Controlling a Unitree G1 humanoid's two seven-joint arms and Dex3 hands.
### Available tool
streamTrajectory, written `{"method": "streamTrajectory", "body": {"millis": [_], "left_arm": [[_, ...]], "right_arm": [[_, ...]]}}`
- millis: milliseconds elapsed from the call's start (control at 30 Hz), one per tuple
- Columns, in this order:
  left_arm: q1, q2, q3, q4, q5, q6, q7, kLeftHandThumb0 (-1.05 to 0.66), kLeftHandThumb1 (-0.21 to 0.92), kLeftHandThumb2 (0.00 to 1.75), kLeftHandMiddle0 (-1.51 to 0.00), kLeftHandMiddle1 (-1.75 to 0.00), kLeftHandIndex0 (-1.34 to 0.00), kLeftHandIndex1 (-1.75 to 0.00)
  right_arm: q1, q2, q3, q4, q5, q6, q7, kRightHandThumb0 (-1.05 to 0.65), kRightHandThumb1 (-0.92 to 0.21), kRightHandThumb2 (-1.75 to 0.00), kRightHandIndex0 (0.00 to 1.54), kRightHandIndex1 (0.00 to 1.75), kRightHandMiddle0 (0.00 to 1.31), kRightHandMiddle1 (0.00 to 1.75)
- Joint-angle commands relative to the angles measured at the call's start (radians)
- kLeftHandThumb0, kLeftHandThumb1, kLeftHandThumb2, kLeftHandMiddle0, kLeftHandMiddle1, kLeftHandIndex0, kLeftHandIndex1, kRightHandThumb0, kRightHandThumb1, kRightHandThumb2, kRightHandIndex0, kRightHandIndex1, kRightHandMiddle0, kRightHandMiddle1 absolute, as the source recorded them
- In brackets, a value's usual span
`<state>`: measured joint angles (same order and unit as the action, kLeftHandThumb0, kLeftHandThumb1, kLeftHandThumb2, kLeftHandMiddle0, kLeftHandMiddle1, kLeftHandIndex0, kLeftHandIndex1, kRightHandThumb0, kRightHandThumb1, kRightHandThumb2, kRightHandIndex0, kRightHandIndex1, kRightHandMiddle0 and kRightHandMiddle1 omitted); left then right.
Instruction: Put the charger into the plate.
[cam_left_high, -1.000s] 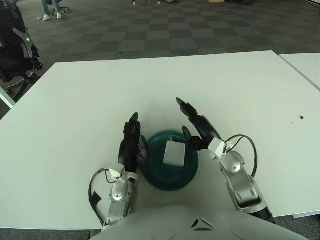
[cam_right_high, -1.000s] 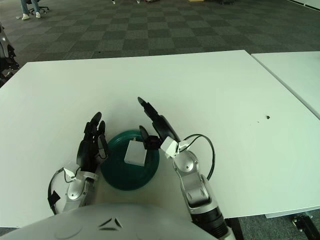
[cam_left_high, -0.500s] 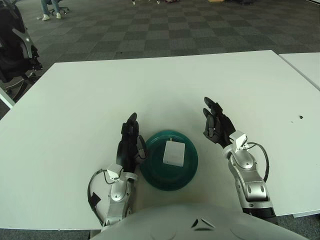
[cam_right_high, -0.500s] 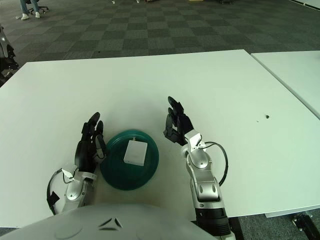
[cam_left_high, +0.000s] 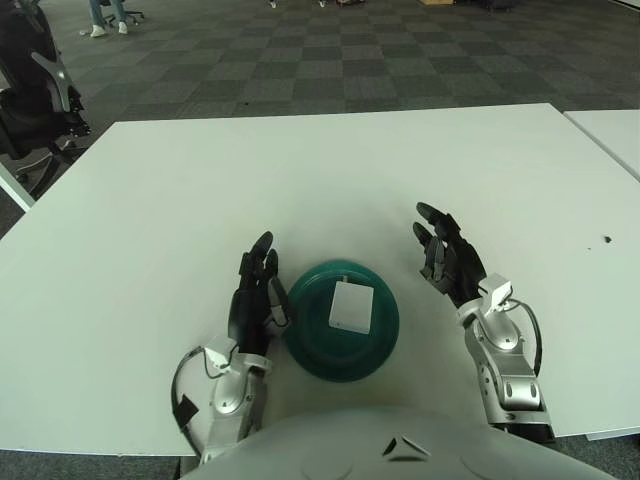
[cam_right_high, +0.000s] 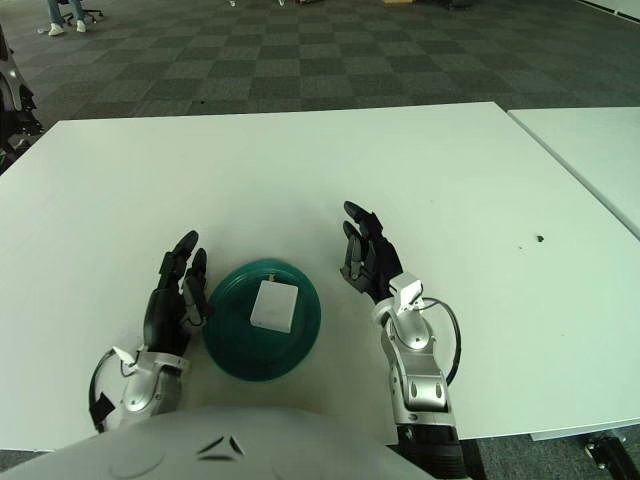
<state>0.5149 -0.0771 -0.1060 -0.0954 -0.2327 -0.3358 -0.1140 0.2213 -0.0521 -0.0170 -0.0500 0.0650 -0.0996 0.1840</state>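
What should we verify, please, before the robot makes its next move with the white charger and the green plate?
1. White rectangular charger lies inside the round dark green plate: ok.
2. Right hand holds nothing, fingers spread, off to the plate's right: ok.
3. Left hand empty, close beside the plate's left rim: ok; contact with rim: cannot tell.
4. Plate sits fully on the white table, near its front edge: ok.
5. Charger lying flat: ok.

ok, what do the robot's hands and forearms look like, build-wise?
Left hand and right hand: black multi-fingered humanoid hands on silver-grey metallic forearms. White block at each wrist. A black cable loops beside each forearm. No sleeves; no readable markings.
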Motion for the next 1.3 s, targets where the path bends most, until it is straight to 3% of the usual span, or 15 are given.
{"method": "streamTrajectory", "body": {"millis": [0, 233, 433, 600, 733, 867, 1100, 1267], "left_arm": [[0.045, 0.027, 0.021, -0.023, -0.024, 0.068, -0.012, -1.01, 0.92, 1.06, -0.2, -0.02, 0.0, -0.58], [0.082, 0.045, 0.066, -0.059, -0.022, 0.099, 0.0, -1.0, 0.92, 1.07, -0.23, -0.02, 0.0, -0.59], [0.101, 0.042, 0.079, -0.052, 0.021, 0.089, 0.014, -0.99, 0.92, 1.07, -0.23, -0.02, 0.0, -0.61], [0.109, 0.034, 0.079, -0.04, 0.069, 0.071, 0.031, -0.99, 0.92, 1.07, -0.22, -0.01, 0.0, -0.59], [0.106, 0.023, 0.079, -0.021, 0.087, 0.059, 0.04, -0.99, 0.92, 1.06, -0.19, -0.01, 0.0, -0.52], [0.093, 0.005, 0.08, 0.007, 0.083, 0.041, 0.043, -0.98, 0.92, 1.06, -0.16, 0.0, 0.0, -0.46], [0.089, -0.018, 0.072, 0.012, 0.117, 0.029, 0.067, -0.97, 0.92, 1.05, -0.14, 0.0, 0.0, -0.42], [0.087, -0.028, 0.057, 0.012, 0.164, 0.021, 0.096, -0.97, 0.92, 1.05, -0.14, 0.0, 0.0, -0.43]], "right_arm": [[-0.017, -0.016, -0.019, 0.089, 0.008, -0.043, 0.01, -0.91, -0.92, -0.95, 0.22, 0.01, 0.0, 0.51], [0.0, 0.003, 0.002, 0.161, -0.011, -0.113, -0.008, -0.91, -0.92, -0.98, 0.16, 0.0, 0.0, 0.41], [0.065, 0.027, 0.059, 0.125, -0.05, -0.167, -0.032, -0.91, -0.92, -1.0, 0.12, 0.0, 0.0, 0.37], [0.109, 0.041, 0.095, 0.106, -0.045, -0.206, -0.031, -0.92, -0.92, -0.98, 0.12, 0.0, 0.0, 0.41], [0.128, 0.043, 0.089, 0.176, -0.021, -0.255, -0.019, -0.91, -0.92, -0.96, 0.14, 0.01, 0.0, 0.48], [0.119, 0.047, 0.068, 0.295, -0.019, -0.306, -0.024, -0.9, -0.92, -0.94, 0.14, 0.01, 0.0, 0.5], [0.103, 0.068, 0.068, 0.346, -0.055, -0.307, -0.077, -0.92, -0.92, -0.91, 0.14, 0.0, 0.0, 0.47], [0.096, 0.102, 0.107, 0.367, -0.107, -0.332, -0.133, -0.94, -0.92, -0.9, 0.1, 0.0, 0.0, 0.34]]}}
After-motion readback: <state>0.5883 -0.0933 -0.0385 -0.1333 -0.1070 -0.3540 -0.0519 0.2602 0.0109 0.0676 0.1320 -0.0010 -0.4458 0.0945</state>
